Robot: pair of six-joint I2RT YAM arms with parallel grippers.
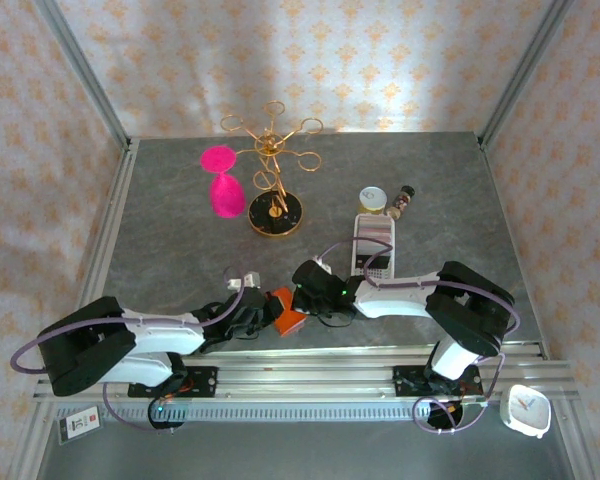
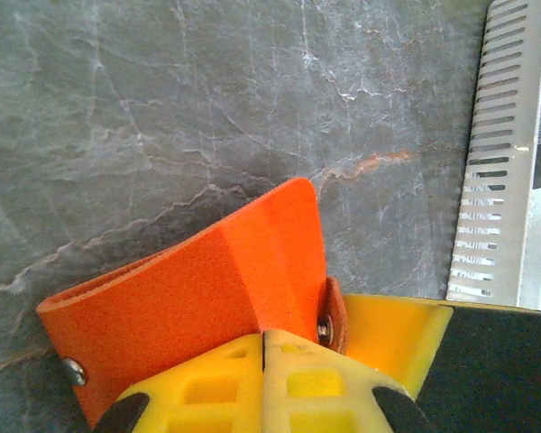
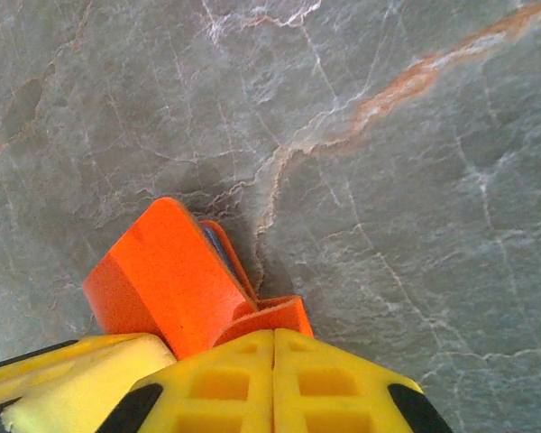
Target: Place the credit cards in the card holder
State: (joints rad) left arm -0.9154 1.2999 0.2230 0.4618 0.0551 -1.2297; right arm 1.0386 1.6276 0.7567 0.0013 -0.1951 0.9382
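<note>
Tray (image 2: 498,153) slats edge left wrist view, beyond card holder (image 2: 207,289).

text: none legible | white tag (image 1: 80,424) on front rail (image 1: 300,412): print too small

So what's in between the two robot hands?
The orange card holder: the left hand and right hand both pinch it, clearest in the top view.
</note>
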